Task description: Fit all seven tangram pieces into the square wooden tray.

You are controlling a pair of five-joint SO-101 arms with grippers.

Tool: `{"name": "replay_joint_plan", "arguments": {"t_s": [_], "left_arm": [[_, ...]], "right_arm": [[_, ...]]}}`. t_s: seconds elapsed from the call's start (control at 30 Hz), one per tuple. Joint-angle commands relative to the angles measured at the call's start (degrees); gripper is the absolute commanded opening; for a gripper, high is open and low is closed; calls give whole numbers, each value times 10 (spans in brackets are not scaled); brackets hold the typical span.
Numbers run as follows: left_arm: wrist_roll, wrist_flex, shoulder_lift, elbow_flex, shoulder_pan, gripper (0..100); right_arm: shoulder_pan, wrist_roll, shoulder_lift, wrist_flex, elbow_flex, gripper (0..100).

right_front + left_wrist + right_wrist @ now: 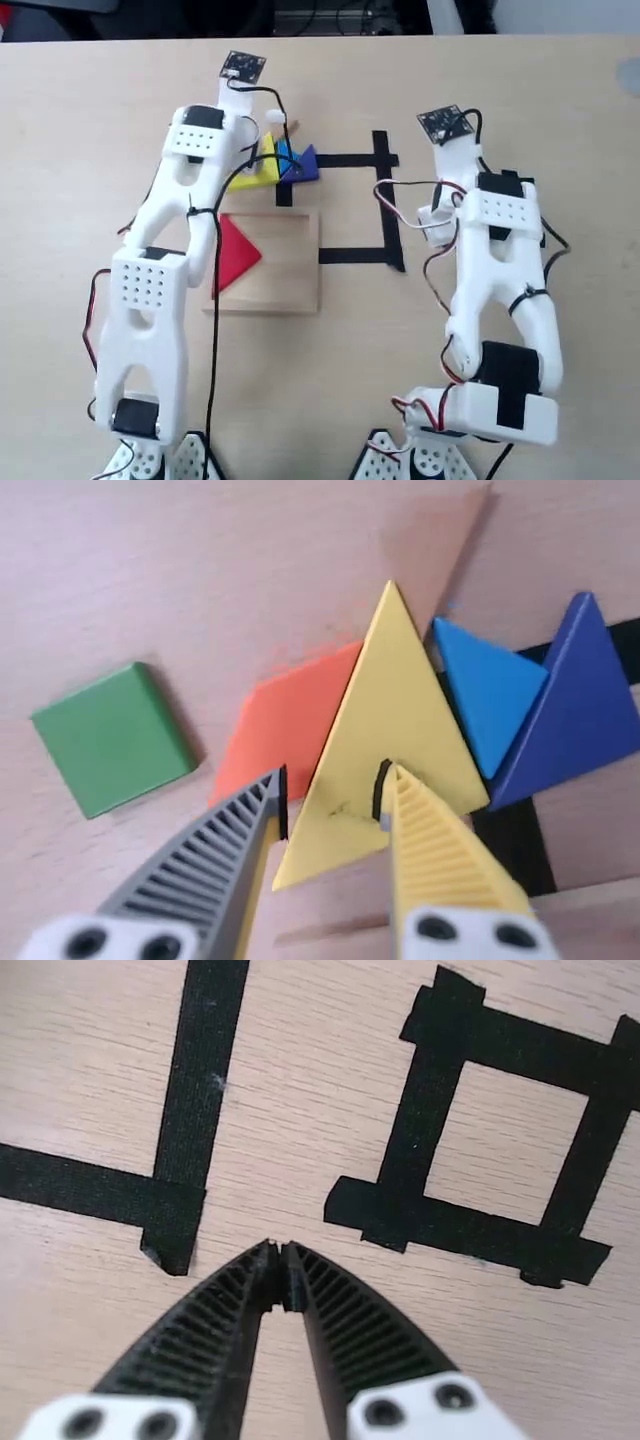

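The square wooden tray lies mid-table with a red triangle in its left part. Behind it a yellow triangle lies edge to edge with an orange piece, beside a light blue triangle and a dark blue triangle. A green square lies apart from them. My left gripper is open low over the yellow triangle's wide end, one fingertip at its edge and the other above its face. My right gripper is shut and empty over bare table.
Black tape lines mark a square outline right of the tray, with a long strip and a smaller taped square under the right arm. The right arm stands beside that outline.
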Motion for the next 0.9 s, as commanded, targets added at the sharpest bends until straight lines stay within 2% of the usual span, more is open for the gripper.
{"name": "replay_joint_plan", "arguments": {"t_s": [0.0, 0.1, 0.17, 0.37, 0.6, 0.67, 0.87], "left_arm": [[-73, 105, 16, -51, -36, 167], [-122, 163, 36, -83, -49, 166], [-129, 178, 43, -116, -57, 166], [-58, 162, 52, -247, -44, 166], [26, 118, 78, -333, -38, 166], [33, 84, 97, -336, -38, 166], [33, -98, 217, -330, -29, 166]], "right_arm": [[4, 5, -27, -9, -7, 11], [-5, 5, -28, -9, -13, 11], [-14, 4, -28, -7, -13, 11], [-29, 1, -28, -8, -13, 11], [-29, 1, -28, -7, -12, 11], [-34, 0, -27, -8, -12, 11], [-68, -25, -27, -31, 15, 11]]}}
